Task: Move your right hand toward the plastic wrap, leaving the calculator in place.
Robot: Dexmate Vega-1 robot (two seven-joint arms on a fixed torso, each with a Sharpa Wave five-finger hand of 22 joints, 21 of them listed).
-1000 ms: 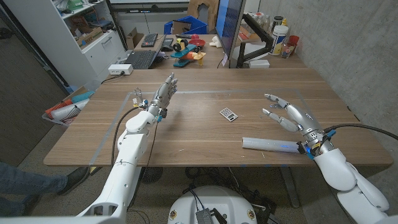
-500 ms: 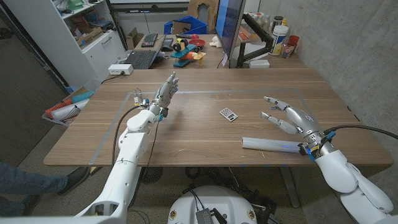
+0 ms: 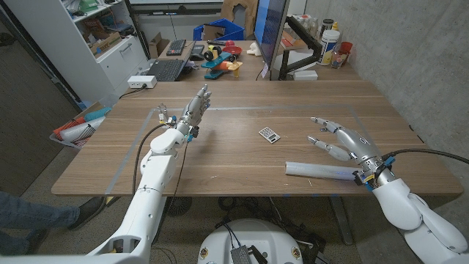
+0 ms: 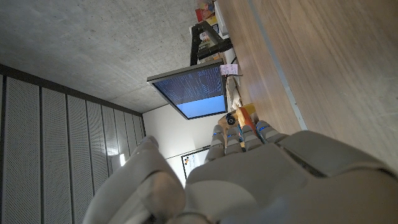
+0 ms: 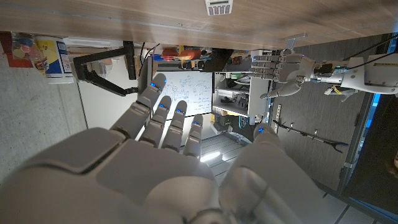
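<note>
Plastic wrap [image 3: 320, 171] lies along the table's [image 3: 234, 158] near edge, just beside my right hand [image 3: 344, 139], which hovers empty, fingers spread. Calculator [image 3: 269, 134] sits apart, mid-table; I can't read its keys. Left hand [image 3: 192, 111] holds nothing, fingers straight.

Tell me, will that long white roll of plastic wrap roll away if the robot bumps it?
Probably. The plastic wrap looks like a long round tube lying flat on the smooth table, so a sideways nudge could roll it. It looks thin, likely light.
</note>
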